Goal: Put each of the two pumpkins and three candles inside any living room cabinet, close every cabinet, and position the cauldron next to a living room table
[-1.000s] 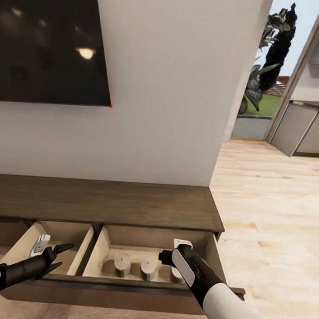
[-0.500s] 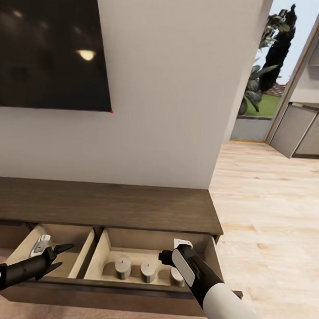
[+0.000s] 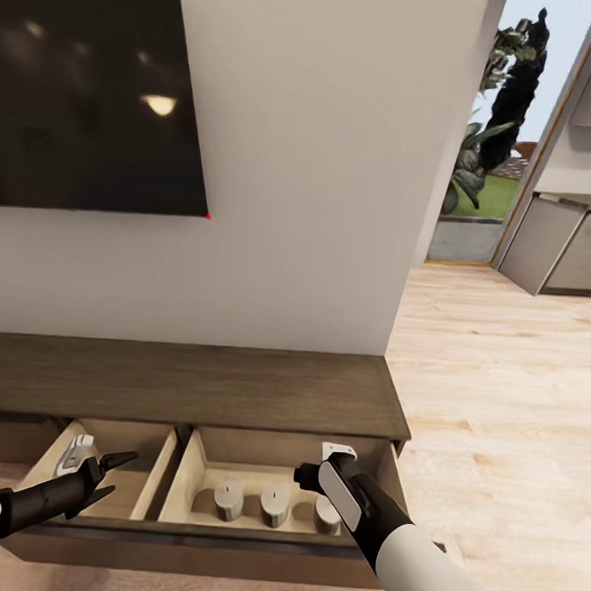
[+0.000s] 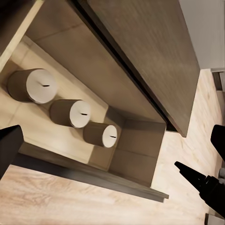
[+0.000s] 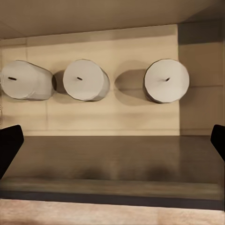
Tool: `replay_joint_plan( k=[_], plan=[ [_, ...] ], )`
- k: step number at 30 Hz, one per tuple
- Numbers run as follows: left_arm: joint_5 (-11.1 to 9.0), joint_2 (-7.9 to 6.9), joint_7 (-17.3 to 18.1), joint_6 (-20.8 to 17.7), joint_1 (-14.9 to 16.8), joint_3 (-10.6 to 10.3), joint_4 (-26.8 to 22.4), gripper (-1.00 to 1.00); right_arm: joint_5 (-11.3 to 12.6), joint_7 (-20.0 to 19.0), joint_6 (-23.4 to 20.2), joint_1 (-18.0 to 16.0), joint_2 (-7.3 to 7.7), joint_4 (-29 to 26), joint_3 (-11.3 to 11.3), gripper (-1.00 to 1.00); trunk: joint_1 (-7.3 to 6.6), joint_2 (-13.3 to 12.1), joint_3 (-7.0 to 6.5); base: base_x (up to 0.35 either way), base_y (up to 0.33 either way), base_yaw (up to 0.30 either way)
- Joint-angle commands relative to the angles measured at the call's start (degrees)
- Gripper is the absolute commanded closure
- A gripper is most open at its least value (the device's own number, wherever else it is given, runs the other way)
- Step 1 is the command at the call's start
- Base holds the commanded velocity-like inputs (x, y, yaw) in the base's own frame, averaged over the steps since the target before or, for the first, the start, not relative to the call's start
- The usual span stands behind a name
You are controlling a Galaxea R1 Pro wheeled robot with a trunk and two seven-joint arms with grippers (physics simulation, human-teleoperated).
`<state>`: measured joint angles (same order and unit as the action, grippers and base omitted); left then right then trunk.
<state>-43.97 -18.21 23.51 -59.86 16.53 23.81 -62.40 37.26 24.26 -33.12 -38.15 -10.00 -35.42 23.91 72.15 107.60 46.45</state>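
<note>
The left gripper [image 3: 116, 474] hangs with jaws parted over the cabinet's [image 3: 197, 383] open drawer; the right gripper [image 3: 309, 478], spread wide and empty, hovers above three candles [image 3: 228, 498] standing inside, below the television [image 3: 93, 97].

cabinet [image 3: 197, 381]: dark matt wood | candles [image 5: 166, 80]: pale, matt, perhaps wax | floor [image 3: 499, 356]: light wood

A dark wall screen [image 3: 93, 97] hangs on the white wall [image 3: 309, 176], pale wood floor [image 3: 498, 382] beside
</note>
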Motion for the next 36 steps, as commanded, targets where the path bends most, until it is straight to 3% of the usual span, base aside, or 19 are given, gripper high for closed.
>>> replay_joint_plan(
  k=[1,22,25,29,36],
  plan=[
    [0.03,0.01,-0.02,0.0,0.0,-0.02,0.0,-1.0,0.0,0.0,0.0,0.0,0.0,0.0,0.0,-1.0,-0.23,-0.42,-0.18,0.0,0.0,0.0],
    [0.06,0.02,-0.04,0.0,0.0,-0.16,0.0,-1.0,0.0,-0.04,0.15,0.05,0.0,-0.18,0.25,-1.0,-4.84,-8.84,-3.95,0.0,0.0,0.0],
    [0.08,0.02,-0.04,0.0,0.0,-0.17,0.0,-1.0,-0.07,-0.04,2.02,0.55,0.0,-3.3,0.45,-1.0,-5.5,-10.04,-4.49,0.0,0.0,0.0],
    [0.1,0.02,-0.04,0.0,0.0,-0.17,0.0,-1.0,-0.17,0.33,4.89,0.91,0.0,-14.24,0.69,-1.0,-6.38,-11.65,-5.21,0.0,0.0,0.0],
    [0.11,0.02,-0.04,0.0,0.0,-0.17,0.0,-1.0,-0.17,0.35,5.07,0.97,0.0,-15.65,0.78,-1.0,-7.91,-14.45,-6.47,-0.134,0.0,0.0]
  ],
)
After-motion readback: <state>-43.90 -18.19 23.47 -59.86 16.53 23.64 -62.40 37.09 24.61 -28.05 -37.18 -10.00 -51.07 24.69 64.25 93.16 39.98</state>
